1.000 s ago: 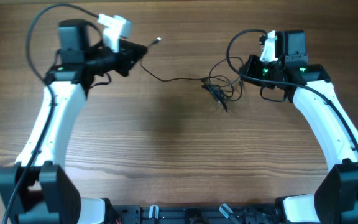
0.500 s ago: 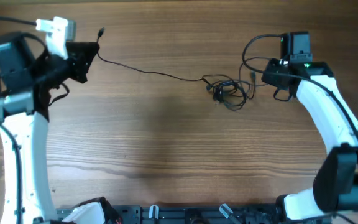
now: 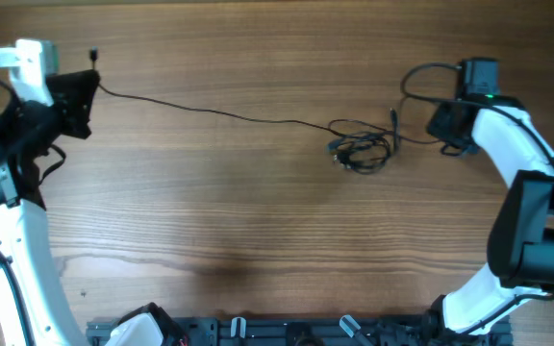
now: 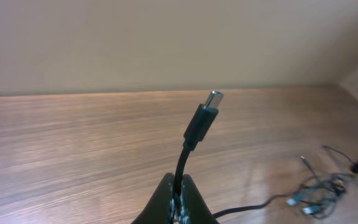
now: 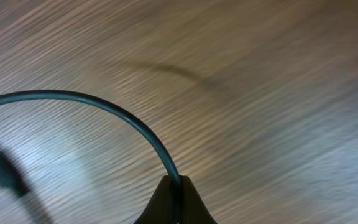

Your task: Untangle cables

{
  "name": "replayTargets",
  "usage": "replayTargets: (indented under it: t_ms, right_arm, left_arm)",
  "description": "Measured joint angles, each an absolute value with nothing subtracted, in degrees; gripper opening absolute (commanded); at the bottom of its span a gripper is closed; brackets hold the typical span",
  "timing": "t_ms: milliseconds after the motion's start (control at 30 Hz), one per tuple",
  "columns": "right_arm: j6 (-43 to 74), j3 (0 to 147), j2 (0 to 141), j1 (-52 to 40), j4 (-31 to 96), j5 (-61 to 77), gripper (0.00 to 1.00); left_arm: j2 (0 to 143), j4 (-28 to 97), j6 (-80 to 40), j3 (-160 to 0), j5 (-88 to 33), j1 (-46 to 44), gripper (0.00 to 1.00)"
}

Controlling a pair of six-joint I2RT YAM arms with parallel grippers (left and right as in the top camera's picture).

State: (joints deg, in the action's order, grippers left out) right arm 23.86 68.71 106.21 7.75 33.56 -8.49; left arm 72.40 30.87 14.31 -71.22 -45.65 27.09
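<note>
One strand [image 3: 210, 111] lies drawn out almost straight across the far part of the bench [image 3: 258, 240]. It runs from the left jaws, near the far left corner, to the tangle [image 3: 362, 149], which sits right of centre towards the far edge.

The left jaws are closed narrow on that strand just below its plug [image 4: 205, 115], and the plug stands free above them. The right jaws, close to the right edge, are pinched shut on a second strand [image 5: 123, 121]. It curves away from them, and from overhead a short run of it leads back to the tangle. The two holds sit on opposite sides of the clump, with the clump resting on the bench between them.

By my reading the task is under way but far from finished. One end is free and most of that strand's length is laid out, yet its other end disappears into the clump. The clump is a small knot of overlapping loops with a plug tip [image 3: 393, 115] poking out on its right side. I cannot tell how many cables it holds or where they cross.

What remains is to draw the long strand fully clear. After that the remaining loops need opening and each cable laid apart from the others.
</note>
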Motion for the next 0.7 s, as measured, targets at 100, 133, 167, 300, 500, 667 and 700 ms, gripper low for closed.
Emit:
replayTargets:
  t_ms: [100, 133, 167, 300, 500, 667, 700]
  right_arm:
    - [22.5, 68.7, 106.2, 13.1, 33.7, -8.6, 0.04]
    - [22.1, 68.7, 106.2, 14.7, 33.8, -8.6, 0.05]
    - [21.6, 68.7, 106.2, 15.9, 33.8, -8.6, 0.04]
    - [20.7, 68.7, 106.2, 19.2, 33.8, -8.6, 0.05]
    - [20.4, 68.7, 106.2, 19.7, 33.8, -7.9, 0.04]
    - [20.3, 68.7, 106.2, 18.8, 32.4, -2.8, 0.05]
    - [20.2, 68.7, 106.2, 18.1, 31.9, -1.7, 0.05]
  left_arm:
    - [72.4, 30.9, 14.3, -71.2, -45.6, 30.7, 0.04]
    - [72.4, 30.9, 14.3, -71.2, -45.6, 31.8, 0.04]
    - [72.4, 30.9, 14.3, -71.2, -45.6, 32.4, 0.04]
    - [72.4, 30.9, 14.3, -71.2, -45.6, 34.3, 0.04]
    - [72.4, 30.9, 14.3, -71.2, -44.6, 35.7, 0.04]
    - [72.4, 30.9, 14.3, -71.2, -45.1, 35.7, 0.04]
    - [72.4, 30.9, 14.3, -71.2, -45.1, 35.3, 0.04]
